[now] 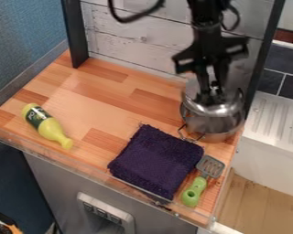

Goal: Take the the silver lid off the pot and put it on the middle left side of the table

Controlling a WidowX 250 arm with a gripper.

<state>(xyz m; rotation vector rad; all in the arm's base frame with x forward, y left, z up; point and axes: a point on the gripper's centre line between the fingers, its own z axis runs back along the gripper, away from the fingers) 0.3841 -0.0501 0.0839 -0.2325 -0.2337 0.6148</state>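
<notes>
The silver lid (229, 107) sat on top of the metal pot (213, 127), near the right-hand edge of the wooden table (100, 98), and the black gripper (211, 99) hung down over it, close in around the knob. The step in hand looked to be the taking of the lid, for the placing had not begun. I could not tell whether the pincer stood wide or narrow, or whether it had hold of anything (its dark shape ran together with the shine of the metal). The next move, as I judged it, called for a sure grip on the knob, then a straight lift until the lid's rim was well above the pot, and only after that a swing across to the left of the view. A sideways pull begun too soon might have dragged the pot along. On that left side lay a yellow-green bottle (46, 124) with a dark label, so the lid would have needed setting down beside it, flat and gently, lest it knock the bottle and set it rolling. The folded dark purple towel (157, 160) and the green-handled slotted spatula (195, 190) lay nearer the front edge, and asked only to be left alone.
</notes>
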